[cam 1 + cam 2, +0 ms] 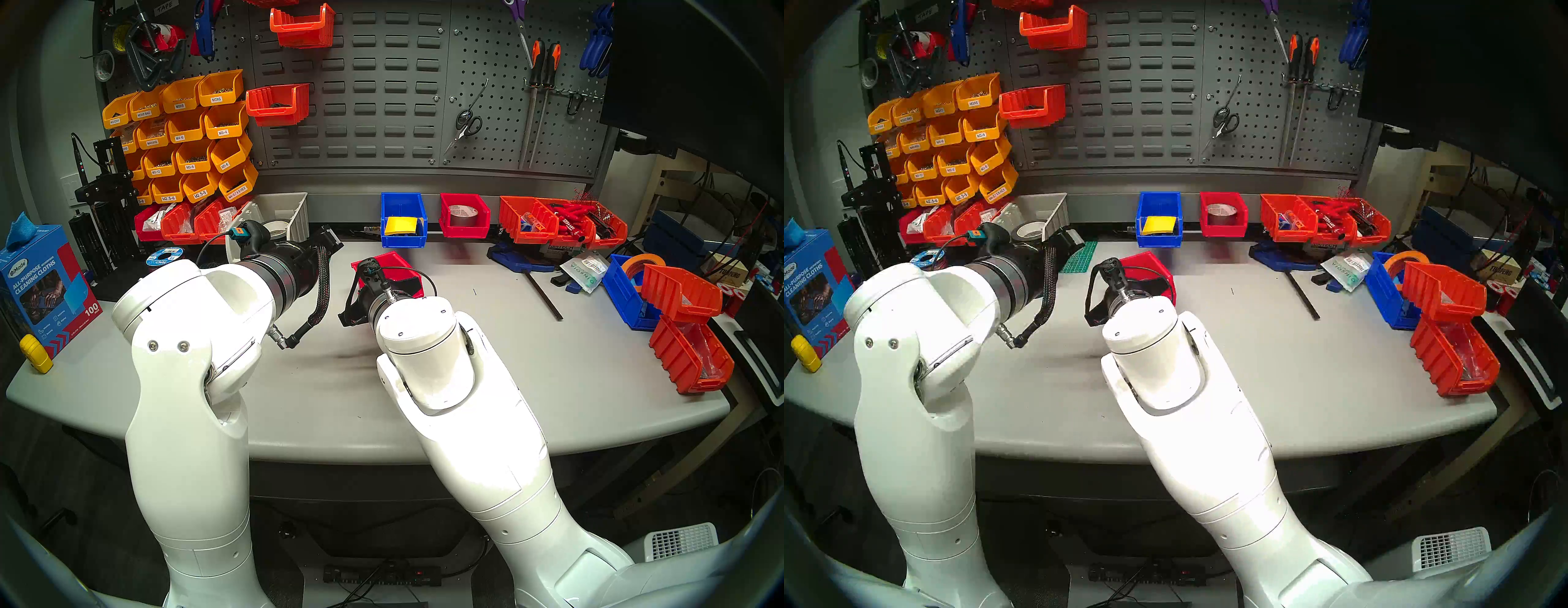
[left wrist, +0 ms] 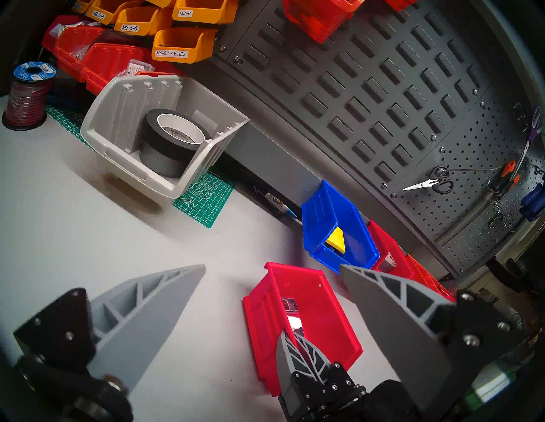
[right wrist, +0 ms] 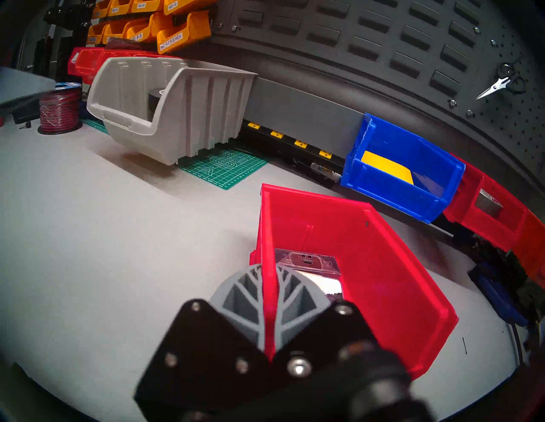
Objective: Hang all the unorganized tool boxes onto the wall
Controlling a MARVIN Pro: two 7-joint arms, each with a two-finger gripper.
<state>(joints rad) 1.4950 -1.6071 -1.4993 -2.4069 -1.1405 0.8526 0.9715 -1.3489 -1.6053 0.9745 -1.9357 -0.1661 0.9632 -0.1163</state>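
Now my right gripper [image 3: 269,297] is pinching the near side wall of a crimson red open-top plastic bin [image 3: 368,274], which is sitting on the grey tabletop [image 3: 118,235], apart from the dark grey louvred wall panel [image 3: 339,35]. My left gripper [image 2: 272,269] is hovering spread wide, holding nothing.

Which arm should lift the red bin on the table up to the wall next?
Right. The right hand is already shut on the side wall of the red bin, one finger inside and one outside. The left hand hangs open beside it, holding nothing. The wall stands straight ahead.
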